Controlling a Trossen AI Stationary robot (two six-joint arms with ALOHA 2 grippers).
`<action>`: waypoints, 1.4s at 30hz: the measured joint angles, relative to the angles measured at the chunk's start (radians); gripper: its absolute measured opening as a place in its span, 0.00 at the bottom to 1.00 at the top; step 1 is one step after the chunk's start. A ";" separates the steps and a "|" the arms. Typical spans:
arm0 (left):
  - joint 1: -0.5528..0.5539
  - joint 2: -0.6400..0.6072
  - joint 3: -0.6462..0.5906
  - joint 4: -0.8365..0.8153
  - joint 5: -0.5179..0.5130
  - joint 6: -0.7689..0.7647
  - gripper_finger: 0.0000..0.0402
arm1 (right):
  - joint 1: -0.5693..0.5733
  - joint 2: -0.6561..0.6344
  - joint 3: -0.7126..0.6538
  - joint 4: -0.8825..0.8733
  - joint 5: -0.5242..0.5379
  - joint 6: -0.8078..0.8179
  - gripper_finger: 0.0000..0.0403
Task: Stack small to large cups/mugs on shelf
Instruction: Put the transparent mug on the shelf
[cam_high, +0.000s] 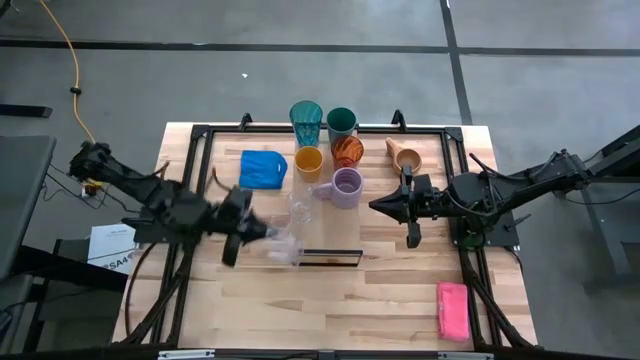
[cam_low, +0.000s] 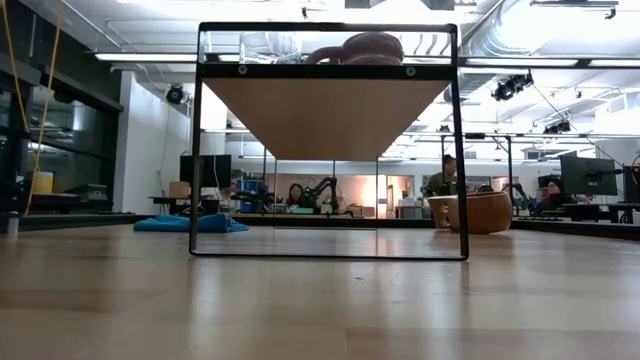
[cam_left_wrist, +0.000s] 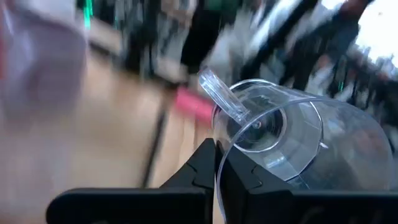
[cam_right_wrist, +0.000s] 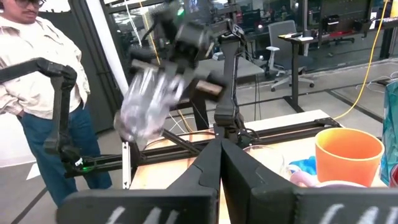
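My left gripper (cam_high: 260, 234) hovers over the table's left middle, shut on a clear glass (cam_high: 284, 246), which also shows blurred in the right wrist view (cam_right_wrist: 147, 102). A second clear glass (cam_high: 300, 207) stands by the lavender mug (cam_high: 347, 187). Behind them stand the orange cup (cam_high: 308, 160), red cup (cam_high: 348, 150), teal tumbler (cam_high: 306, 122) and dark green cup (cam_high: 341, 122). The tan mug (cam_high: 404, 155) stands upright. The shelf (cam_low: 330, 110) carries the lavender mug (cam_low: 362, 47). My right gripper (cam_high: 380, 205) waits shut, right of the mug, touching nothing. My left gripper holds the clear glass by its rim wall (cam_left_wrist: 219, 163), which passes between the two fingers, one finger (cam_left_wrist: 252, 180) inside the glass and one outside. The glass is lifted clear of the table and lies tipped over, its base (cam_left_wrist: 256, 126) pointing away from the gripper.
A blue cloth (cam_high: 262, 168) lies left of the cups and a pink sponge (cam_high: 452, 308) near the front right corner. A person (cam_right_wrist: 31, 68) stands beyond the table's left side. Bare wood lies along the near edge (cam_high: 330, 320).
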 joint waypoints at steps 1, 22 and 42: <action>0.037 0.004 0.000 0.063 0.007 0.050 0.00 | 0.000 0.000 0.000 0.000 0.000 0.010 0.00; 0.195 0.063 -0.065 0.483 0.010 0.285 0.00 | 0.000 0.000 0.000 0.042 -0.117 0.049 0.00; 0.087 0.258 0.116 0.174 0.037 0.213 0.00 | 0.000 0.000 0.000 0.043 -0.117 0.051 0.00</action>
